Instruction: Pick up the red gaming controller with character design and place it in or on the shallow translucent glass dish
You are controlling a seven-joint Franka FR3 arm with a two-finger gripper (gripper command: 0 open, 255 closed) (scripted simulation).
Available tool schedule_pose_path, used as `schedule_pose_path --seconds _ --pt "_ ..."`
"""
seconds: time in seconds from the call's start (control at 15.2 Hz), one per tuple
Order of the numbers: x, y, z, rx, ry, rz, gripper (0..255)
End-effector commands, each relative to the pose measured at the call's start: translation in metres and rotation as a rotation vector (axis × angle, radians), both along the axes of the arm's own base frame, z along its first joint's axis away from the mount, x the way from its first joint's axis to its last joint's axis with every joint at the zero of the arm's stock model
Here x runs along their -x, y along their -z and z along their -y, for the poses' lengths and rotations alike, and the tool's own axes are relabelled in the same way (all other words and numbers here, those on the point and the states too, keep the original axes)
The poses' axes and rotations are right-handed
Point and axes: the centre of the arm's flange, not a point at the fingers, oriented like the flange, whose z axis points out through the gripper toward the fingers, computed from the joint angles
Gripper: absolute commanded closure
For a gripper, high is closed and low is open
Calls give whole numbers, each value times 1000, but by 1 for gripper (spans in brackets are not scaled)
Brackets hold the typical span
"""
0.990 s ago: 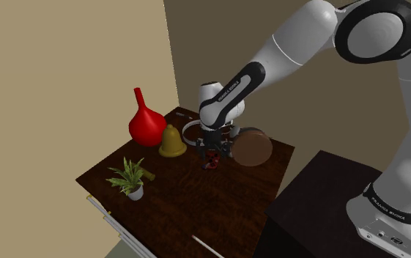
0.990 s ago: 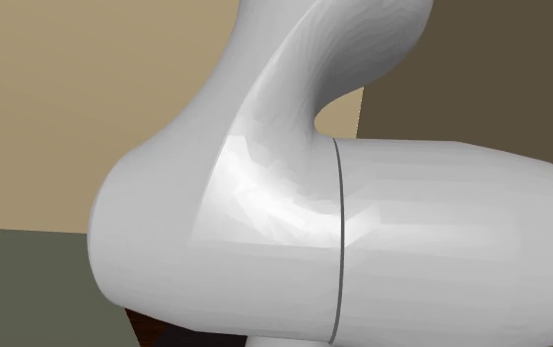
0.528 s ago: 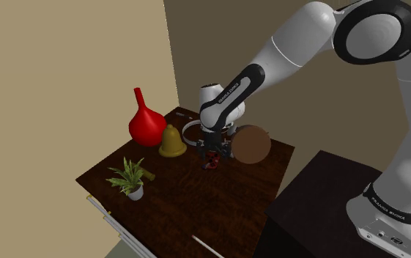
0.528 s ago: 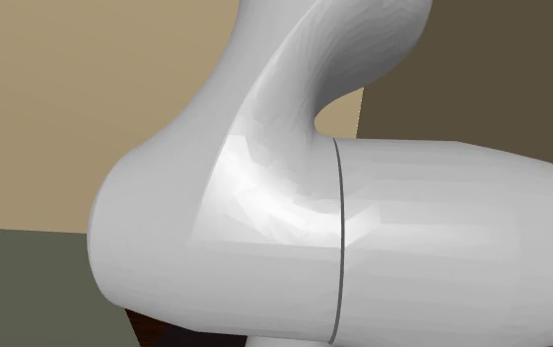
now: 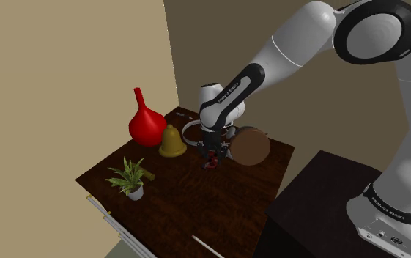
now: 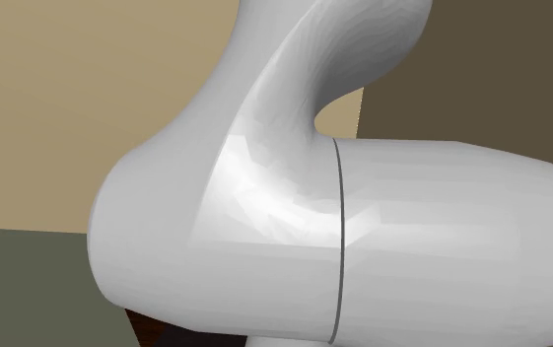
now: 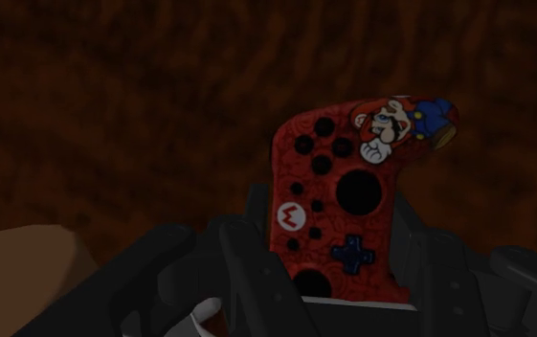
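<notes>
Your end effector (image 7: pixel 338 282) is gripping the red controller (image 7: pixel 352 206), its fingers closed against the controller's sides, and holding it low over the dark worktop (image 5: pixel 196 198), just beside the brownish translucent dish (image 5: pixel 253 146).

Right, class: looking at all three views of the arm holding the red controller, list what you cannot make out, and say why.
- Second exterior view: the white arm hides the table behind it.
- Wrist view: the lower end of the red controller is covered by the gripper.
- Shoulder view: the gripper hides part of the brownish dish rim; whether the red controller clears the table is too small to tell.
</notes>
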Motion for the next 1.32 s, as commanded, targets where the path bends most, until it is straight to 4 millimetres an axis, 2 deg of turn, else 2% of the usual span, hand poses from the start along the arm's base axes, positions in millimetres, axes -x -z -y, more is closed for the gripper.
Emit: schedule_pose_path --seconds 0.0,0.13,1.25 --pt "1 2 0 1 0 -4 255" --pt "1 2 1 1 0 -4 255" --pt "1 -88 1 1 0 -4 255"
